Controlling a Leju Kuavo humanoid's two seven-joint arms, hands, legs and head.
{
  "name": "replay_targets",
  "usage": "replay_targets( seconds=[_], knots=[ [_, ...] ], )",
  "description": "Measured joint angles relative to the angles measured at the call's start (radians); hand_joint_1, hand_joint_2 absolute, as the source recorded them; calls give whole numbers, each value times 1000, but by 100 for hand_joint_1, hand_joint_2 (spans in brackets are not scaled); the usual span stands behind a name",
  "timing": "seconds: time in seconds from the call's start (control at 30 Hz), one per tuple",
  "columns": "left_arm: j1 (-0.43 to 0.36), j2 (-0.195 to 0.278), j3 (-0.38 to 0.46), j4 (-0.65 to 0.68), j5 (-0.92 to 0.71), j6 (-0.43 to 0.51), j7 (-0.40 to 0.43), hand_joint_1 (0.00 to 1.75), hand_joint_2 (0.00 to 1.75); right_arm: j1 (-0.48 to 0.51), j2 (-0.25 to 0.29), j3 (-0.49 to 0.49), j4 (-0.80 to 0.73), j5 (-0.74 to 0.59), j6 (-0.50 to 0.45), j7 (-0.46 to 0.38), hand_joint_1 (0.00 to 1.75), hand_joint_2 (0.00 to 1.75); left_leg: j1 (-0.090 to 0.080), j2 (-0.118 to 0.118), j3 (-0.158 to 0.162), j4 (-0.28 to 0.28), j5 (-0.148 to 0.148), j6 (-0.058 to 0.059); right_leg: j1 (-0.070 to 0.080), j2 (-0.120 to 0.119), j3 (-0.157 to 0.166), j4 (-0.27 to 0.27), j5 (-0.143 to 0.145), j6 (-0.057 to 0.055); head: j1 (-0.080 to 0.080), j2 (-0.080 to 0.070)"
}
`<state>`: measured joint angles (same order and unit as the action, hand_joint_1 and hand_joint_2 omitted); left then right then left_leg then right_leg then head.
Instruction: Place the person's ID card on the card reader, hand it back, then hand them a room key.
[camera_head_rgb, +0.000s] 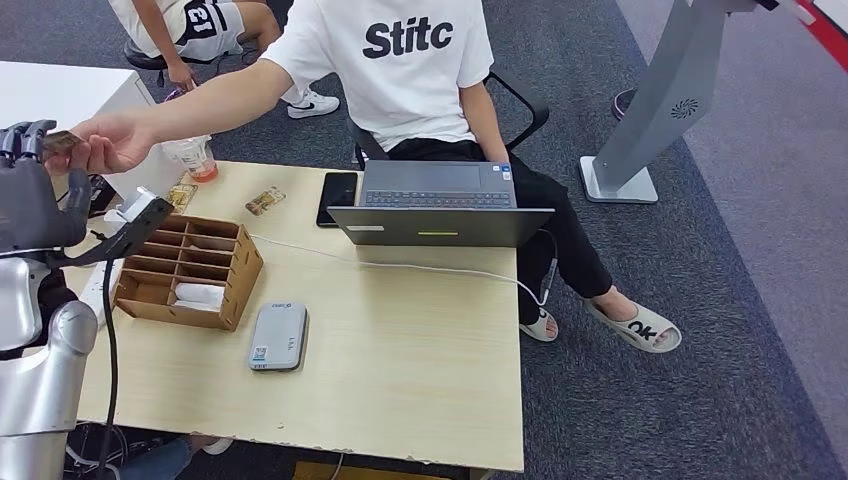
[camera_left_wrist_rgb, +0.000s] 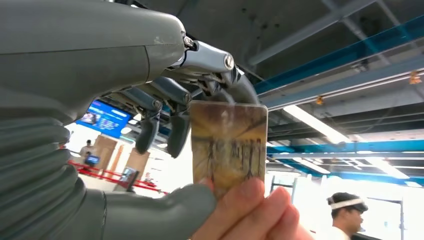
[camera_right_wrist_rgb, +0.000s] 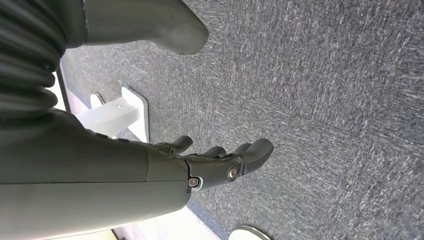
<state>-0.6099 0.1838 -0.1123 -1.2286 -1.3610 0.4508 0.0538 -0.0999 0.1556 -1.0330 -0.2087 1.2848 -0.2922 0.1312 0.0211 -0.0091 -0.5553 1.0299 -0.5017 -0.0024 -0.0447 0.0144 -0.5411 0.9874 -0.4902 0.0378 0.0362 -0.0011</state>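
Note:
A seated person in a white shirt stretches an arm across the table and pinches a brown ID card (camera_head_rgb: 62, 140) in their hand (camera_head_rgb: 112, 143). The card reaches my raised left hand (camera_head_rgb: 35, 190) at the table's left edge. In the left wrist view the ID card (camera_left_wrist_rgb: 229, 145) stands between my fingers (camera_left_wrist_rgb: 177, 132) and thumb (camera_left_wrist_rgb: 165, 210), which are spread apart, while the person's fingers (camera_left_wrist_rgb: 250, 210) keep hold of its lower edge. The grey card reader (camera_head_rgb: 277, 338) lies on the table, to the right of my left arm. My right hand (camera_right_wrist_rgb: 220, 160) hangs over the carpet, empty, fingers loosely apart.
A wooden compartment box (camera_head_rgb: 190, 268) holds a white card (camera_head_rgb: 198, 294). A laptop (camera_head_rgb: 440, 205), a black phone (camera_head_rgb: 338, 198), two loose cards (camera_head_rgb: 265, 200), a cup (camera_head_rgb: 198, 158) and a white cable (camera_head_rgb: 400, 265) occupy the far side. A grey stand (camera_head_rgb: 660, 110) rises at the right.

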Motion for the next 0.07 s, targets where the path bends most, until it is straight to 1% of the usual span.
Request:
replay_targets(
  seconds=[0.07],
  knots=[
    [0, -6, -6, -4, 0, 0, 0, 0, 175, 0, 0, 0, 0, 0, 0, 0, 0, 175, 0, 0, 0, 0, 0, 0, 0, 0, 0, 0, 0, 0, 0, 0]
  ],
)
